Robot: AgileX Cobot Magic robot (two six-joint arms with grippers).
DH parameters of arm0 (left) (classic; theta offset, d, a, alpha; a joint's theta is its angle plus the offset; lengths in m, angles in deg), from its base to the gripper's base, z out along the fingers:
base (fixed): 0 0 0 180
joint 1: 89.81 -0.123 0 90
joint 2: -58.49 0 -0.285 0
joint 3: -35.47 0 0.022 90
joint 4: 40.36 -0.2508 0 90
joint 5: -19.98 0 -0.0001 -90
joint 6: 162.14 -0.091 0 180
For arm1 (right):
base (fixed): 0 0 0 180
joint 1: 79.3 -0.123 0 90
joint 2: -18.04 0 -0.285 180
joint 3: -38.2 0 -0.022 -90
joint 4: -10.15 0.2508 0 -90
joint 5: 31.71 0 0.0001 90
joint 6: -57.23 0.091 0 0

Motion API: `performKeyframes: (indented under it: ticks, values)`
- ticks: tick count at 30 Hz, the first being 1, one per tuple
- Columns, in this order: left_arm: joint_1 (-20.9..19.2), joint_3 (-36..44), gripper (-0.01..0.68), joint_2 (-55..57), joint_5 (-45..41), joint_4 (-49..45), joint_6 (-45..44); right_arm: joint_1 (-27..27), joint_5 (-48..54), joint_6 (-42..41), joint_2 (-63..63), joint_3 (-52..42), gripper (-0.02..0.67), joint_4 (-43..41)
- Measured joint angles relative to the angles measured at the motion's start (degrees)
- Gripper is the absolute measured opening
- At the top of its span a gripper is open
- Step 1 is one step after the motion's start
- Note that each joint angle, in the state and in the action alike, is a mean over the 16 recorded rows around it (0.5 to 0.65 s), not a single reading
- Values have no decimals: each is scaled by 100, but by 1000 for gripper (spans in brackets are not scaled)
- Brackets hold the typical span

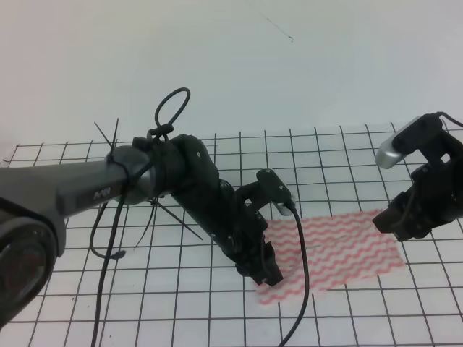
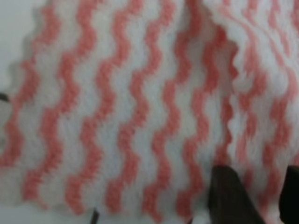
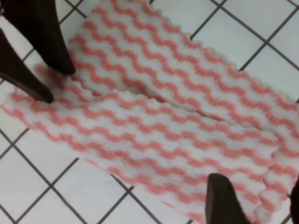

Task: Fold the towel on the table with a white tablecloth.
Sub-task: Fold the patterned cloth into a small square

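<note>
1. Left gripper (image 1: 269, 273): carried by the bulky dark arm that fills the left of the exterior high view. Planted on the near-left end of the towel (image 1: 340, 249). Jaws parted; in the right wrist view, two dark fingers (image 3: 44, 42) standing apart with their tips on the striped cloth.
2. Right gripper (image 1: 394, 228): lowered at the towel's far-right corner. Jaws spread too; one finger (image 3: 224, 200) over the towel's edge in its own wrist view, the other barely showing at the frame's right border.
3. Table (image 1: 72, 318): wide and flat, running under both arms.
4. White tablecloth (image 1: 325, 152): covers the table, printed with thin black grid squares.
5. Towel, again: lying flat on the tablecloth between the two grippers, long side running left to right, several squares wide. Pink-red wavy stripes on white. Fills nearly the whole left wrist view (image 2: 140, 116); shows a shallow crease along its middle in the right wrist view (image 3: 177, 116).
6. Black cable (image 1: 304, 275): looping down from the left wrist across the towel's left part.
7. Zip ties (image 1: 173, 217): thin black tails sticking out from the left arm.
</note>
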Motion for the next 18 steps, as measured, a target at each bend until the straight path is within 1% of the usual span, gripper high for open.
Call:
performKeyframes:
  ticks: [11,14,18]
  values:
    - [88,-388,22,13,5,-199,305,0,-33,-15,0,0,316,37]
    - [90,-513,2,16,51,-252,395,0,-33,-16,0,0,316,44]
    - [90,-637,1,17,157,-324,493,0,-34,-17,-1,0,316,52]
